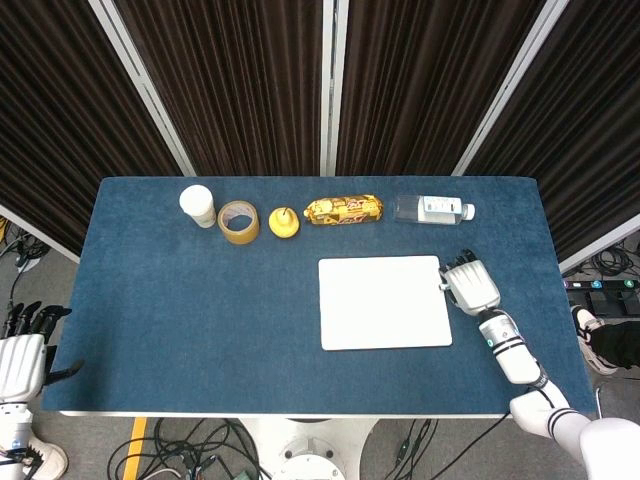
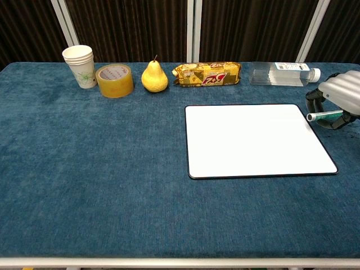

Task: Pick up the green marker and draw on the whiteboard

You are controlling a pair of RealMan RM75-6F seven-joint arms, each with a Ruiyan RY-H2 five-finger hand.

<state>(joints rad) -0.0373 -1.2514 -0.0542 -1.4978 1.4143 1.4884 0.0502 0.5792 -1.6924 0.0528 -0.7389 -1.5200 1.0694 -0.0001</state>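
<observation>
My right hand (image 2: 339,94) held the green marker (image 2: 325,115).
It was just beside the whiteboard (image 2: 256,140).
</observation>
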